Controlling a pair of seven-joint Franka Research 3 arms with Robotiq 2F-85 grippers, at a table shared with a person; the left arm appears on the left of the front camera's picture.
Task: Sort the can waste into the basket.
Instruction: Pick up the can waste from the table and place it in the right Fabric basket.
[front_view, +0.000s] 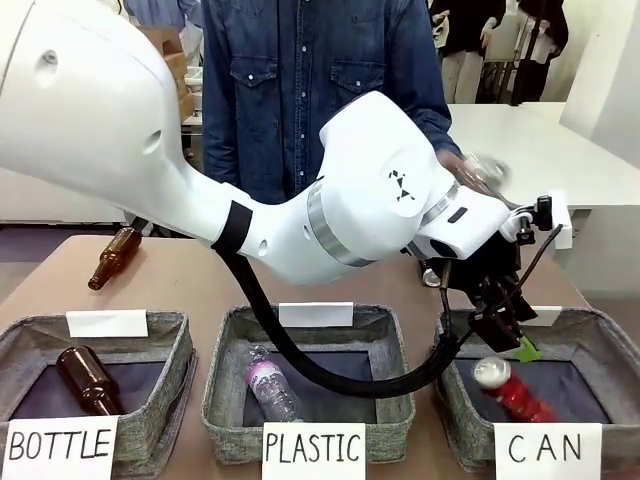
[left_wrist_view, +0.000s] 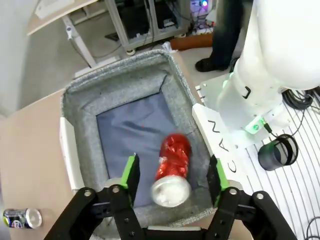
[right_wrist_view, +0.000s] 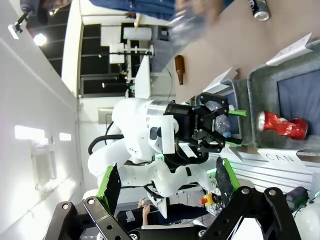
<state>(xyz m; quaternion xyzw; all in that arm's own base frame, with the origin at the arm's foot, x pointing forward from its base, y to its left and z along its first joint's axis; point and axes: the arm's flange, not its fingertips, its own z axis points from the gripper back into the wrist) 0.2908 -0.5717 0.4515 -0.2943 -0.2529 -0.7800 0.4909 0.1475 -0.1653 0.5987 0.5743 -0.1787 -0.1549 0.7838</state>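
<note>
Finding the red can (front_view: 512, 393) falling into the basket (front_view: 600, 335) signed CAN, touching neither finger of any tool. Seeing the left tool (left_wrist_view: 173, 160) hanging directly above that basket, spread wide and gripping nothing, looking down at a slant on the red can through its gap. Spotting the black can (left_wrist_view: 20, 218) lying on the counter (left_wrist_view: 30, 150) outside the basket, a little way past one of its walls. Noting the right tool (right_wrist_view: 167, 167) spread apart too, empty, hanging well away from the basket. Judging the sorting as roughly half done: counting one can falling into the basket, and leaving the black can to be picked up and dropped in beside it.
</note>
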